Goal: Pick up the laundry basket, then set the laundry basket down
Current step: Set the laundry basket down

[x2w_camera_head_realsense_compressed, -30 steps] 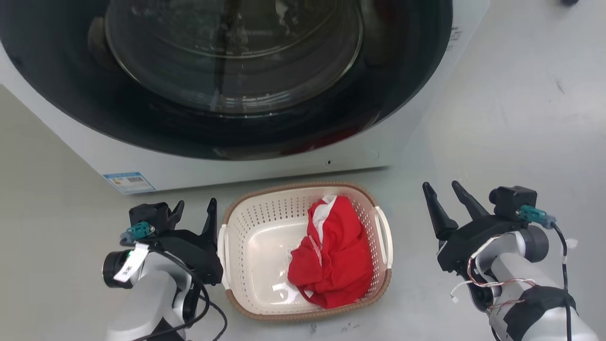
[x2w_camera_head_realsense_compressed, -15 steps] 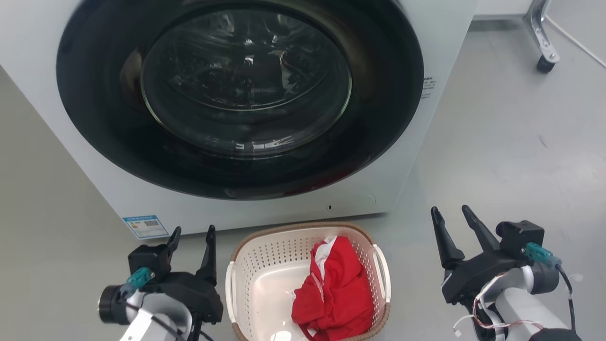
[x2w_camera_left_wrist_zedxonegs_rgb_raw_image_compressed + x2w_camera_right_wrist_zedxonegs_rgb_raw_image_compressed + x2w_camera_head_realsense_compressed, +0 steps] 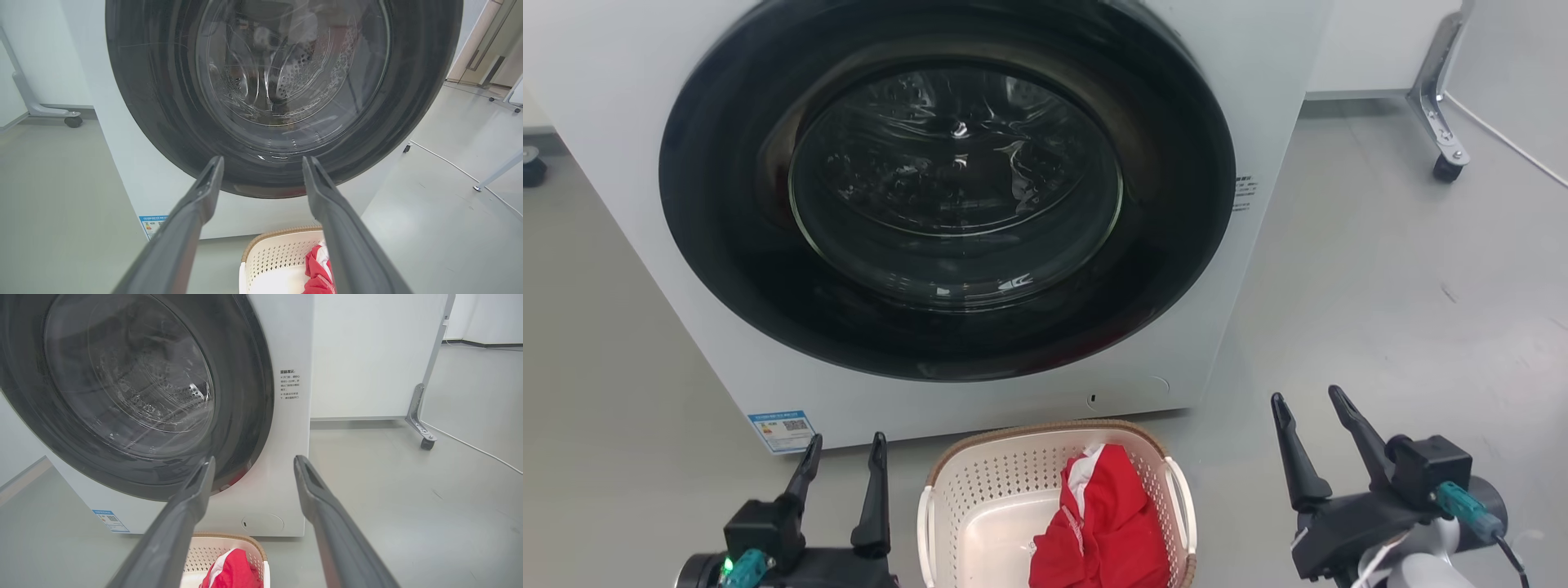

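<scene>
The laundry basket (image 3: 1001,490), cream-white and perforated with a brown woven rim, stands on the floor just before the washing machine, cut off by the bottom edge of the head view. A red and white garment (image 3: 1098,523) lies in its right half. My left gripper (image 3: 843,457) is open to the left of the basket, apart from it, holding nothing. To the right, my right gripper (image 3: 1311,416) is open and also apart from the basket. The basket's far rim (image 3: 278,234) shows low in the left wrist view, and the basket rim (image 3: 229,537) low in the right wrist view.
A white front-loading washing machine (image 3: 1258,98) with a large dark round door (image 3: 947,188) stands right behind the basket. A wheeled metal frame leg (image 3: 1441,122) stands on the grey floor at the back right, with a cable (image 3: 1503,139) beside it.
The head camera has tilted upward, so the basket and both grippers sit lower in the picture. Both grippers stay open; their fingers now point nearly level, toward the washing machine.
</scene>
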Motion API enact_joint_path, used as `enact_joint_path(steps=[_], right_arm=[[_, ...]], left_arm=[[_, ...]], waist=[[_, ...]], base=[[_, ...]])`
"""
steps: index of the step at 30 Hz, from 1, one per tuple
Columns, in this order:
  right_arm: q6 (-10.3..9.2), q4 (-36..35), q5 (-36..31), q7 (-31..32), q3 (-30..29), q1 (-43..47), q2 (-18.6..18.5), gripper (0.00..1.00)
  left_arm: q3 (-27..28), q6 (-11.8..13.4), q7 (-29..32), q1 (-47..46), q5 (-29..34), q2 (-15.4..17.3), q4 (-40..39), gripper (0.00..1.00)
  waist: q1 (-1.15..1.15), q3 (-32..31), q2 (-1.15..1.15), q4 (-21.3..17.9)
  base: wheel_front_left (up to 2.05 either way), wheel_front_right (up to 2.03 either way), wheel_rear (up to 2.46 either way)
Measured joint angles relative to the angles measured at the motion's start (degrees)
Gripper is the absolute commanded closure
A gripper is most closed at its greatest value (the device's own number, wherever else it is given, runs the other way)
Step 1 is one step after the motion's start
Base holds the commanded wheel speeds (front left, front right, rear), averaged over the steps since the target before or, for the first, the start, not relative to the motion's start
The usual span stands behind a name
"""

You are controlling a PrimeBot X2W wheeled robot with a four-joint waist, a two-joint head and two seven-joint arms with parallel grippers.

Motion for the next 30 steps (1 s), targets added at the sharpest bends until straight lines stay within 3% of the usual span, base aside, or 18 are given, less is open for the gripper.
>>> enact_joint_path(steps=[14, 30], right_arm=[[-1.29, -7.89, -3.01, 0.00, -3.63, 10.66, -1.23, 0.00], [-1.79, -11.99, -5.55, 0.00, -6.89, 14.37, -1.25, 0.00]], left_arm=[[2.37, 0.87, 0.00, 10.19, 2.71, -0.20, -8.58, 0.00], [5.19, 0.92, 0.53, 13.29, 4.91, -1.03, -12.21, 0.00]], waist=[[0.01, -3.63, 0.01, 0.63], [0.01, -3.86, 0.00, 0.85]], base=[[0.00, 0.00, 0.00], [0.00, 0.00, 0.00]])
